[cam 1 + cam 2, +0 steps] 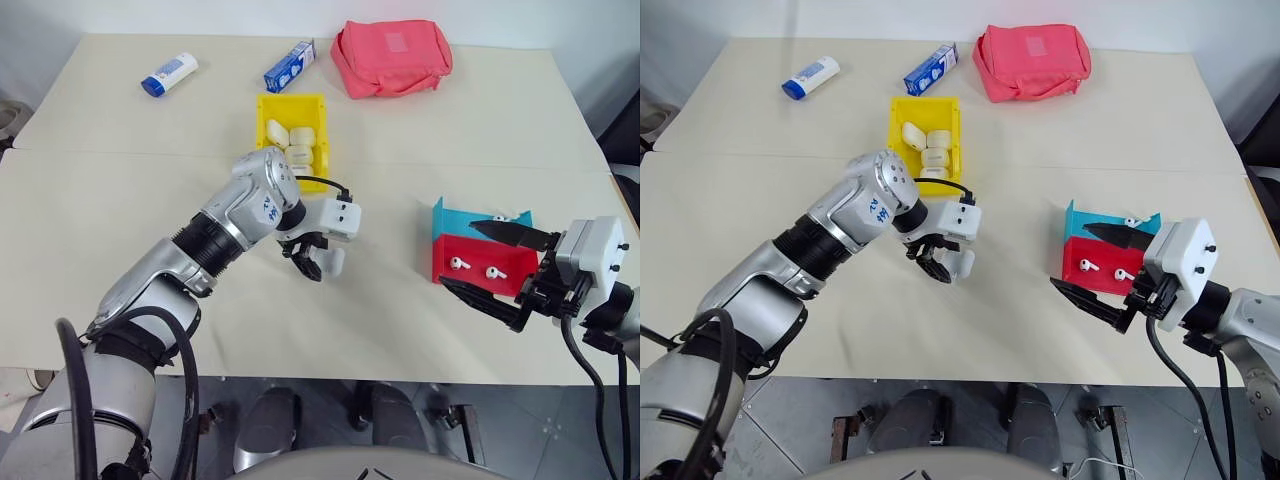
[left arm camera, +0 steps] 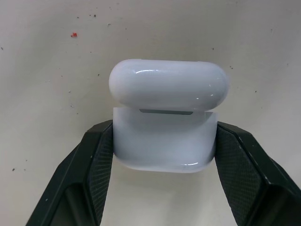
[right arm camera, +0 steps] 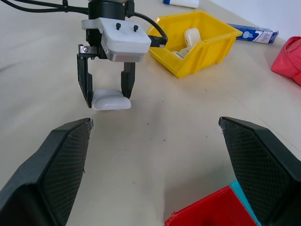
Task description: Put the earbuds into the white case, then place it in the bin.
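Now, left tool [image 3: 106,89]: I am clenching the white case [image 2: 164,127] by its lower sides, just above the worktop [image 1: 120,200].
Lid: looking slightly ajar.
Handling: I am judging it light, rigid, glossy, slip-prone.
Right tool [image 1: 505,272]: I am holding it released near the earbuds [image 1: 474,267].
Bin [image 1: 266,110]: sitting beyond.

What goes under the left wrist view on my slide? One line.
Left claw shut on the white case, its lid slightly ajar, above the table.
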